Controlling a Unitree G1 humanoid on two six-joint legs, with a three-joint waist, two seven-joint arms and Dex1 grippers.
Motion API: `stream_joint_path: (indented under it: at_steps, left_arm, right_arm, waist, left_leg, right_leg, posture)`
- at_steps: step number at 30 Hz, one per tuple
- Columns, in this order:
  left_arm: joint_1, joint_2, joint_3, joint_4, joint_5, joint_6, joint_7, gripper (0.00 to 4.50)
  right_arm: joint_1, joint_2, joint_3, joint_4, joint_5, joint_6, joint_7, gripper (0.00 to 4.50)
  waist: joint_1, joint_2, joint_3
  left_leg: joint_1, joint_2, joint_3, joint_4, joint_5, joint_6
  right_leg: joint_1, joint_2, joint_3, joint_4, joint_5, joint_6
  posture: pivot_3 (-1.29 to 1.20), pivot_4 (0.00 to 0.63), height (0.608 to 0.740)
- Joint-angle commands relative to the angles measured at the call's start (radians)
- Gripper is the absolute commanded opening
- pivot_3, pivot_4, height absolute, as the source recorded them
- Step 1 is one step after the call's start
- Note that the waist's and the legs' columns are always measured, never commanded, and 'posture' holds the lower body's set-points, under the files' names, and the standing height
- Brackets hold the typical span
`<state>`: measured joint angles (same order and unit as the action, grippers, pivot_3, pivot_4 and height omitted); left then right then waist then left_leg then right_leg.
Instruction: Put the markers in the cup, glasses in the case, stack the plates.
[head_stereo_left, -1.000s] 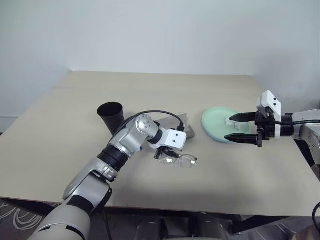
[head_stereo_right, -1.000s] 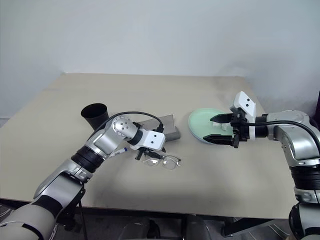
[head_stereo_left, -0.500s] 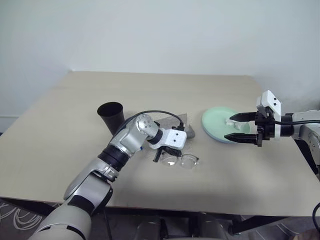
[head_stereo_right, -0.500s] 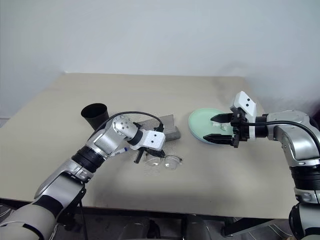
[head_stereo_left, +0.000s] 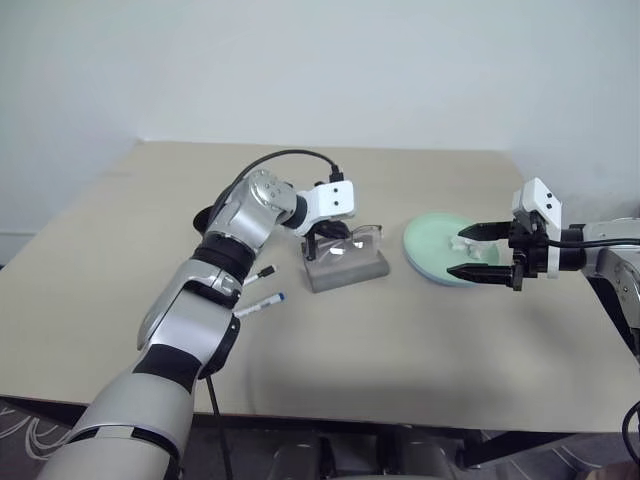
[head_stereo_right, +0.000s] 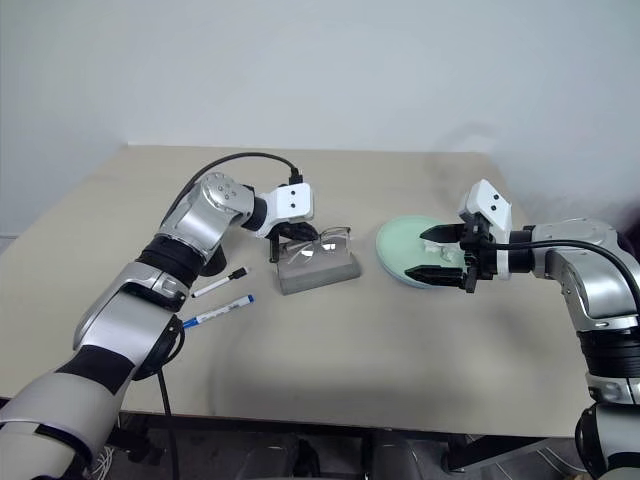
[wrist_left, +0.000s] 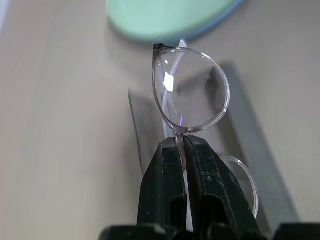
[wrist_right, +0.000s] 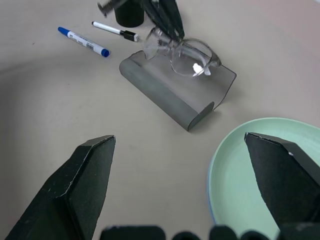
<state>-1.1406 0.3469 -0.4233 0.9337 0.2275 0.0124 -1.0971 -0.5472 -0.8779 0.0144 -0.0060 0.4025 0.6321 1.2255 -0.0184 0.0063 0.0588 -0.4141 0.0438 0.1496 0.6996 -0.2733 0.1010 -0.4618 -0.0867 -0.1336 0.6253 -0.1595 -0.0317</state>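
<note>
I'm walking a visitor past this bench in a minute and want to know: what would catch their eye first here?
Probably the left gripper, shut on the bridge of the clear glasses and holding them just above the grey case at mid-table. Next, the right gripper, jaws wide open, hovering over the mint green plate, with a light blue edge showing under it. Two markers lie loose on the table beside the black cup.

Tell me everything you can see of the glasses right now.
The glasses have thin, near-transparent rims and round clear lenses catching a glare spot. The left gripper is shut on the frame at the bridge, holding them over the open grey case. Whether they already touch the case can't be told.
</note>
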Motion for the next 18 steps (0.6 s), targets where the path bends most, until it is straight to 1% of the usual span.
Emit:
stream_joint_path:
  at_steps: [1,9,18]
  left_arm:
    - [-0.032,-0.016,-0.006,0.041,0.047,-0.028,0.076,0.04]
    - [-0.014,-0.067,0.008,0.135,0.095,-0.042,0.213,0.04]
    - [0.009,-0.095,0.017,0.145,0.09,-0.048,0.209,0.04]
  right_arm:
    - [-0.03,-0.002,-0.023,-0.015,0.016,-0.006,-0.004,4.5]
    - [-0.022,0.0,-0.025,-0.029,0.02,0.0,-0.011,4.5]
    - [-0.021,0.004,-0.023,-0.03,0.019,-0.002,-0.017,4.5]
  waist:
    - [0.0,0.0,0.0]
    - [-0.001,-0.001,0.001]
    - [-0.001,-0.001,0.001]
  left_leg:
    - [0.0,0.0,0.0,0.0,0.0,0.0]
    - [0.0,-0.001,0.001,0.002,-0.003,0.004]
    - [0.0,-0.001,0.001,0.002,-0.003,0.004]
  right_leg:
    - [0.0,0.0,0.0,0.0,0.0,0.0]
    - [0.0,-0.001,0.002,-0.001,0.002,0.003]
    - [0.0,-0.001,0.001,-0.001,0.002,0.003]
  posture:
    - [0.0,0.0,0.732]
    - [0.0,0.0,0.732]
    - [0.0,0.0,0.732]
